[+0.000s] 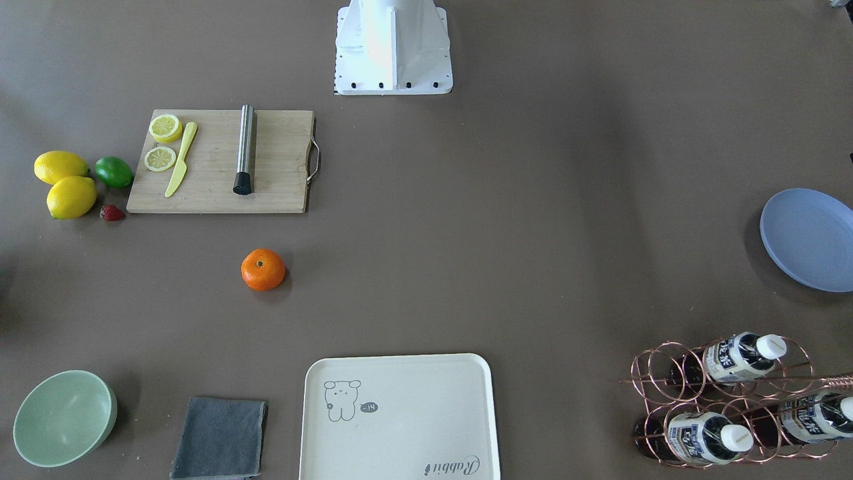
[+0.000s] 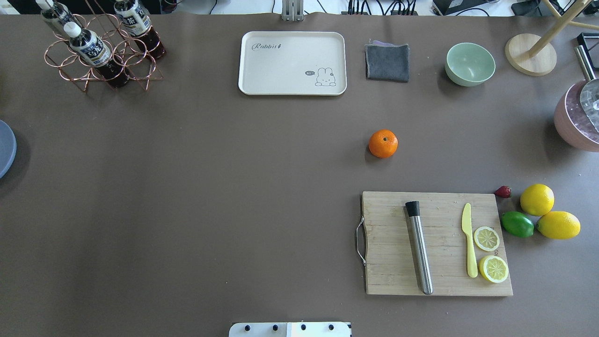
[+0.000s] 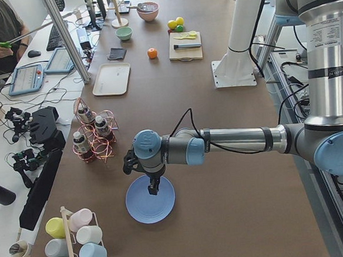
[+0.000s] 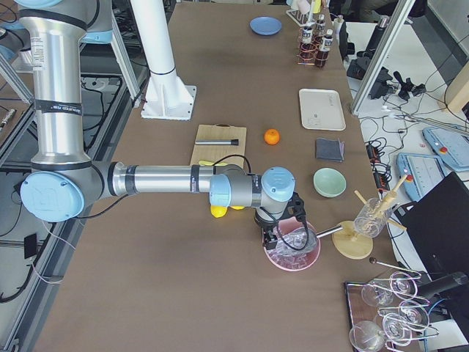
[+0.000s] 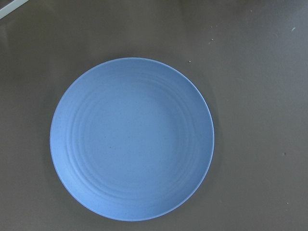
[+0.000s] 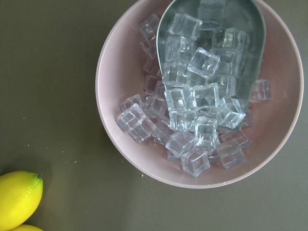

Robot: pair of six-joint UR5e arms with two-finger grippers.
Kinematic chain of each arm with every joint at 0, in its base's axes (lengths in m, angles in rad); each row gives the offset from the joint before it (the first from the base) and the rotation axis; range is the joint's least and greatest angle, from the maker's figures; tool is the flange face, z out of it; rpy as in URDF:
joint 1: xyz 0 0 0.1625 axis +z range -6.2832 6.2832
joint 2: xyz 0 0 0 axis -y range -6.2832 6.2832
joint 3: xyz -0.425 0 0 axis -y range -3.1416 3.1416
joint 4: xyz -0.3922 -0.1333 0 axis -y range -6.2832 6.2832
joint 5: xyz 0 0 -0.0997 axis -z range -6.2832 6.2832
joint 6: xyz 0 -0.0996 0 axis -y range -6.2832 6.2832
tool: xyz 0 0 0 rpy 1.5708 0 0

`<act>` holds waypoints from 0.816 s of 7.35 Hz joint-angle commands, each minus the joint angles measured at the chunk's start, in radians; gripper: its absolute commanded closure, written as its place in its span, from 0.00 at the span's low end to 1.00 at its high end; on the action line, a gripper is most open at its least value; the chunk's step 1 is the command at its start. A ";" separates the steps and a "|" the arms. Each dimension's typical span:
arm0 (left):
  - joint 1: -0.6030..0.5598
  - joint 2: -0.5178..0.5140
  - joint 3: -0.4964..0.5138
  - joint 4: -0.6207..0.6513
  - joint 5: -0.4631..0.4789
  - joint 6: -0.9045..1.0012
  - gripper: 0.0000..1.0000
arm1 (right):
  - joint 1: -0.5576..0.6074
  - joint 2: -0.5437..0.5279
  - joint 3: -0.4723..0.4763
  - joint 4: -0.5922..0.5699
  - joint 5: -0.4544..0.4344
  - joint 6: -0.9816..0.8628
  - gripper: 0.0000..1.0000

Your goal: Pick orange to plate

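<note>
The orange (image 2: pixel 383 143) rests alone on the brown table, between the cutting board and the cream tray, also seen in the front view (image 1: pixel 263 269). The blue plate (image 5: pixel 132 139) lies bare at the table's end on my left side (image 1: pixel 810 240). In the left side view my left gripper (image 3: pixel 154 185) hangs just above the plate (image 3: pixel 150 202); I cannot tell whether it is open or shut. My right gripper (image 4: pixel 275 236) hovers over a pink bowl at the opposite end, far from the orange (image 4: pixel 272 136); its state cannot be told either. Neither wrist view shows fingers.
A wooden cutting board (image 2: pixel 435 243) carries a steel muddler, a yellow knife and lemon slices. Lemons (image 2: pixel 537 200), a lime and a strawberry lie beside it. Along the far edge stand the cream tray (image 2: pixel 292 63), grey cloth, green bowl (image 2: pixel 470 64) and bottle rack (image 2: pixel 98 47). The pink bowl (image 6: pixel 103 96) holds ice and a scoop.
</note>
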 commanded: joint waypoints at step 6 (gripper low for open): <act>0.001 0.003 0.004 -0.001 0.049 -0.001 0.02 | 0.000 0.000 -0.001 0.000 0.006 0.021 0.00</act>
